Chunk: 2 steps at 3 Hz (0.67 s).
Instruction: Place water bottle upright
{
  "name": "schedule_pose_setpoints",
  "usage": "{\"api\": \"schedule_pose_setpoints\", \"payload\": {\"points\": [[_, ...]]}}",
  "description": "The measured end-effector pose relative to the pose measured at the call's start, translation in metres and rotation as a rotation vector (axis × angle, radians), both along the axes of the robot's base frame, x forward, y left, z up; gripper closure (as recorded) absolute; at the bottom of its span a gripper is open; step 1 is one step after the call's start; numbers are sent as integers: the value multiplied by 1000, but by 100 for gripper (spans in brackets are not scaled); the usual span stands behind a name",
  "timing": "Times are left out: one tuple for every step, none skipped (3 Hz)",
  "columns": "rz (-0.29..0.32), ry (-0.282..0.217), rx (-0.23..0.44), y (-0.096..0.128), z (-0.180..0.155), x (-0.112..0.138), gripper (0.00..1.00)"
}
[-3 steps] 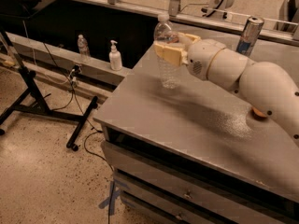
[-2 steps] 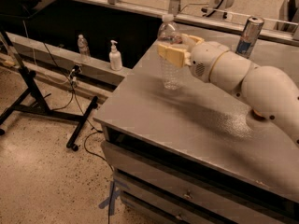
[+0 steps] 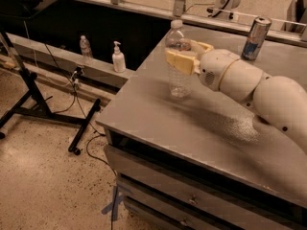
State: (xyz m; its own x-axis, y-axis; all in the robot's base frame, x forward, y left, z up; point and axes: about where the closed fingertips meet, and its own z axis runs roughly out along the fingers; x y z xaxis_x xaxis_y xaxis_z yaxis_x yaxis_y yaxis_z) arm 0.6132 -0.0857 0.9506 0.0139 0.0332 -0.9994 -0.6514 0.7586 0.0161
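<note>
The water bottle (image 3: 179, 82) is clear ribbed plastic with a white cap. It stands upright on the grey table (image 3: 158, 123), near the table's far left part, and its base looks to be on the surface. My gripper (image 3: 181, 52) reaches in from the right. Its yellowish fingers (image 3: 178, 61) are closed around the bottle's middle, one in front and one behind. The bottle has no label.
A drink can (image 3: 255, 38) stands at the back right of the table. A small clear bottle (image 3: 85, 47) and a white pump dispenser (image 3: 118, 58) sit on a low ledge to the left. A black wheeled stand (image 3: 33, 95) is on the floor at left. Drawers (image 3: 192, 200) are under the table.
The gripper and the bottle have shifted slightly to the right and down; the bottle stays upright in the grip.
</note>
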Motion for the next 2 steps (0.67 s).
{"api": "schedule_pose_setpoints", "payload": {"points": [[17, -3, 10, -3, -4, -7, 100], [37, -8, 10, -5, -7, -13, 82]]}}
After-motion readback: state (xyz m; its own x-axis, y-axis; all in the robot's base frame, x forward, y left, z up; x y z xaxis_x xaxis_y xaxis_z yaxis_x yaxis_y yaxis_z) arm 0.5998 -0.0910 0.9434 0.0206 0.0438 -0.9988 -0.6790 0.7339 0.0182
